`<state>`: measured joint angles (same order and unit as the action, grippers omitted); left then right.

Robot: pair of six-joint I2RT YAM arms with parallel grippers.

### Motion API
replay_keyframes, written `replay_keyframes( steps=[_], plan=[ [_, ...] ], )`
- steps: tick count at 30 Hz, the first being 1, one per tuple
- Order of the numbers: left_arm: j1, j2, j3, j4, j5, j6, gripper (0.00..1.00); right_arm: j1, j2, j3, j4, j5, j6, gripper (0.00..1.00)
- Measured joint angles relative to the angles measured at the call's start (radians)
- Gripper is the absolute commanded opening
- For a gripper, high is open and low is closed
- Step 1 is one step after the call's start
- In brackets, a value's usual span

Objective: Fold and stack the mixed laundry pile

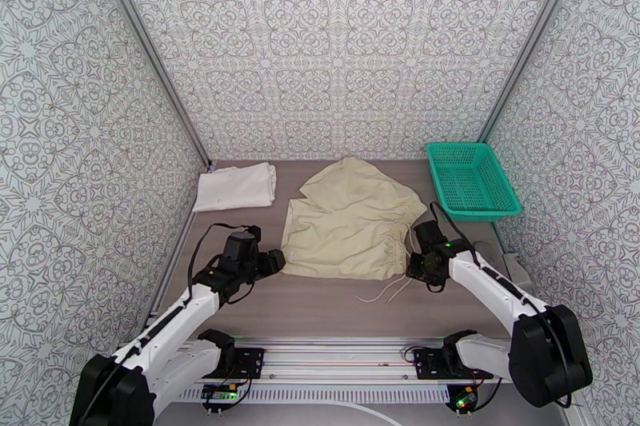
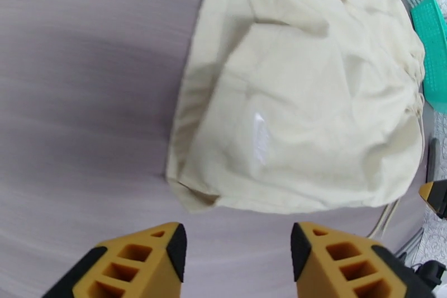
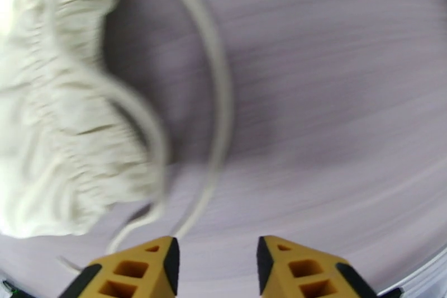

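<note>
Top view. I see the white T-shirt [image 1: 236, 186] folded flat at the far left of the table [image 1: 320, 312], near the left wall. The beige garment [image 1: 352, 220] lies spread in the middle, partly folded, its gathered waistband toward the right. Its drawstring [image 1: 384, 292] trails loose over the near part of the table. A teal basket [image 1: 472, 180] sits at the far right, apart from both garments. The left gripper [image 1: 276, 261] hangs just beside the garment's near left corner. The right gripper [image 1: 412, 266] is at the near right corner, by the waistband.

Left wrist view. My left gripper's [image 2: 237, 243] fingers stand apart with bare table between them. The beige garment's [image 2: 302, 98] near corner lies just beyond the tips, not touched. An edge of the basket [image 2: 433, 53] shows at the far right.

Right wrist view. The right gripper's [image 3: 218, 254] fingers are apart, with nothing between them. The drawstring [image 3: 220, 98] curves down the table toward the left fingertip; whether it touches, I cannot tell. The puckered waistband bunches on the left.
</note>
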<state>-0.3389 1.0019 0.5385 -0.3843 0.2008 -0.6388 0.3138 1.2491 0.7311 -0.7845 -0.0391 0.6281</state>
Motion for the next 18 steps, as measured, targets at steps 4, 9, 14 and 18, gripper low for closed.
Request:
replay_keyframes(
  steps=[4, 9, 14, 18],
  plan=[
    [-0.072, 0.123, 0.08, 0.047, 0.016, 0.018, 0.37, 0.096, 0.005, -0.012, 0.108, -0.122, 0.079, 0.15],
    [-0.114, 0.343, 0.141, 0.152, 0.05, 0.033, 0.29, 0.174, 0.084, -0.051, 0.236, -0.187, 0.162, 0.02],
    [-0.103, 0.476, 0.146, 0.227, 0.068, 0.031, 0.25, 0.182, 0.111, -0.142, 0.313, -0.175, 0.226, 0.0],
    [-0.069, 0.521, 0.137, 0.284, 0.084, 0.029, 0.24, 0.181, 0.06, -0.186, 0.344, -0.151, 0.259, 0.0]
  ],
)
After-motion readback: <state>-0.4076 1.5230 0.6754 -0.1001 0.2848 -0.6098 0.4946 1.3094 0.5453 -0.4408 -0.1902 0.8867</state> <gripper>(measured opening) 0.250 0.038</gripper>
